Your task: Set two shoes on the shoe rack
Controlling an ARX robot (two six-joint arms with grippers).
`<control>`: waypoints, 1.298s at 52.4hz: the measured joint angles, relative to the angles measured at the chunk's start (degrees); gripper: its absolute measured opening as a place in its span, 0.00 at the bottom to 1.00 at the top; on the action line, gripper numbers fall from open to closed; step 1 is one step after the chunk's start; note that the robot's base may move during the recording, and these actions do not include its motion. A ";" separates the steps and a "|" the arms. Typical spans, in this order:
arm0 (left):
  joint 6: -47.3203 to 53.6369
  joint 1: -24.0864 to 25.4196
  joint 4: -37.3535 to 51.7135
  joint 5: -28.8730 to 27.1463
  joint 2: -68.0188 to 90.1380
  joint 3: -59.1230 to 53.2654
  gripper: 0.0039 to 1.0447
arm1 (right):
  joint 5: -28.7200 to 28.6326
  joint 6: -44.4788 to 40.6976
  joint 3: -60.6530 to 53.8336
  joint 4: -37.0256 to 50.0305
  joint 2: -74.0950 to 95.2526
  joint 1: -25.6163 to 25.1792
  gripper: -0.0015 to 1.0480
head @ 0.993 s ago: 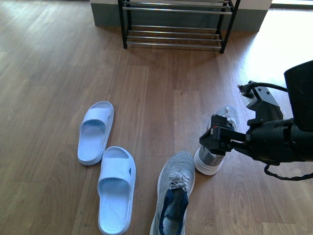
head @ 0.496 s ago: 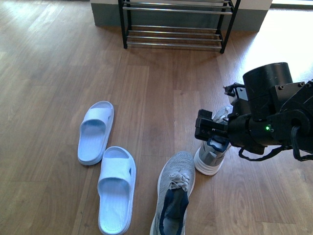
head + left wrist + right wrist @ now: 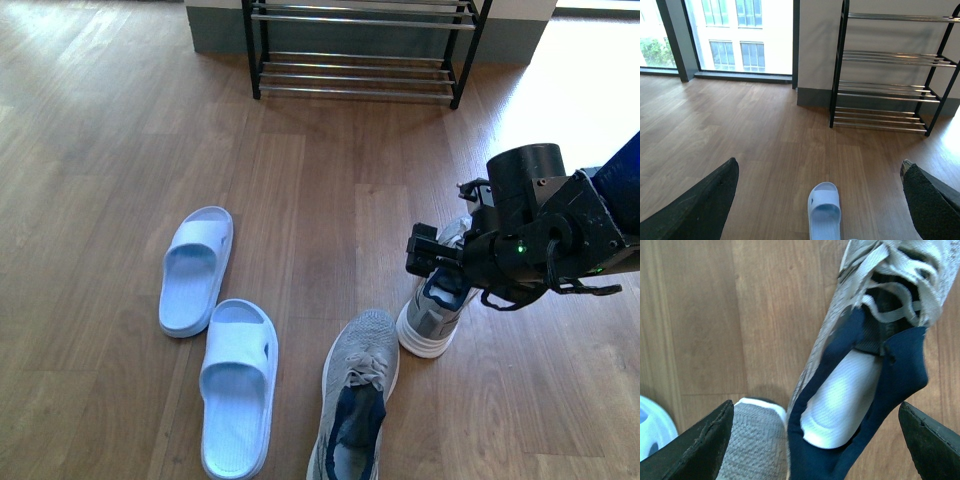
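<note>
Grey knit sneaker (image 3: 357,385) shows white sole, navy lining, grey laces.

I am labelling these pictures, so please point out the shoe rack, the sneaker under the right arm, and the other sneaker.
shoe rack (image 3: 355,78): front view, lower chrome bars.
sneaker under the right arm (image 3: 428,320): front view, grey heel.
other sneaker (image 3: 365,335): front view, grey toe.

Nothing legible anywhere (the dark speck on the pale blue rubber slide sandal (image 3: 238,390), lower left, is too small to read).
</note>
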 joint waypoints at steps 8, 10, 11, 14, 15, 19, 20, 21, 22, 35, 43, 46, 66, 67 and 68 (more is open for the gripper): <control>0.00 0.00 0.00 -0.02 0.00 0.00 0.91 | -0.04 -1.09 2.60 -0.87 1.90 -2.47 0.91; 0.00 0.00 0.00 -0.02 0.00 0.00 0.91 | -0.04 -1.51 2.91 -0.90 2.23 -3.28 0.91; 0.00 0.00 0.00 -0.02 0.00 0.00 0.91 | 0.00 -1.75 2.99 -0.98 2.32 -3.54 0.91; 0.00 0.00 0.00 -0.02 0.00 0.00 0.91 | 0.35 -2.47 3.26 -1.62 2.54 -4.33 0.91; 0.02 0.00 0.00 -0.02 0.00 0.00 0.91 | 0.24 -2.49 3.26 -1.73 2.54 -4.55 0.91; 0.00 0.00 0.00 0.00 0.00 0.00 0.91 | -0.42 -3.04 2.97 -1.73 2.54 -5.49 0.91; 0.00 0.00 0.00 -0.02 0.00 0.00 0.91 | -0.59 -3.15 2.86 -1.73 2.54 -5.64 0.91; 0.00 0.00 0.00 -0.02 0.00 0.00 0.91 | -0.76 -3.30 2.71 -1.70 2.54 -5.90 0.91; 0.00 0.00 0.00 0.00 0.00 0.00 0.91 | -0.81 -3.50 2.62 -1.70 2.54 -6.08 0.91; 0.00 0.00 0.00 -0.02 0.00 0.00 0.91 | -0.28 -6.14 3.17 -2.49 3.19 -7.80 0.91; 0.00 0.00 0.00 -0.02 0.00 0.00 0.91 | 0.22 -6.75 4.02 -2.82 5.40 -8.17 0.91; 0.00 0.00 0.00 0.00 0.00 0.00 0.91 | 1.01 -7.69 4.11 -2.97 6.14 -8.24 0.91; 0.00 0.00 0.00 -0.02 0.00 0.00 0.91 | 0.59 -7.96 10.03 -3.85 12.46 -8.44 0.91; 0.00 0.00 0.00 0.00 0.00 0.00 0.91 | 0.46 -7.76 10.36 -3.89 12.68 -8.37 0.91; 0.00 0.00 0.00 0.00 0.00 0.00 0.91 | 0.11 -7.50 10.73 -3.93 13.00 -8.28 0.91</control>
